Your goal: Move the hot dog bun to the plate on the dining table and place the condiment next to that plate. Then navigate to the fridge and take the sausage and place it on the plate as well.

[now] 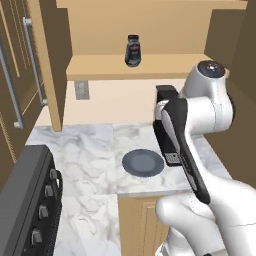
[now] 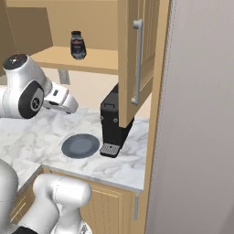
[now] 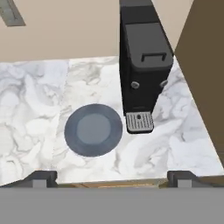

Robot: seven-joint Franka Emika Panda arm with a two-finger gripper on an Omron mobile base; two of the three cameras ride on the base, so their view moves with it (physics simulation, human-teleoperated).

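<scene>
- Left base view: the condiment (image 1: pixel 133 50), a small dark bottle with a cap, stood upright on the wooden shelf (image 1: pixel 100 67) above the counter (image 1: pixel 90 150). It looked stiff, light and probably smooth, so a grip across the body under the cap seemed safest; being narrow, it could tip if nudged. A dark blue-grey plate (image 1: pixel 143 163) lay on the counter below, beside the robot arm.
- Right base view: the bottle (image 2: pixel 78 45) sat well above and behind the arm, far from the black coffee machine (image 2: pixel 112 123) under the cabinet.
- Hand view: the claw (image 3: pixel 111 177) had its tips spread wide apart, holding nothing, and looked down at the plate (image 3: pixel 93 129) and machine (image 3: pixel 142 70). Judging from that, the bottle lay higher up and well apart from the claw.
</scene>
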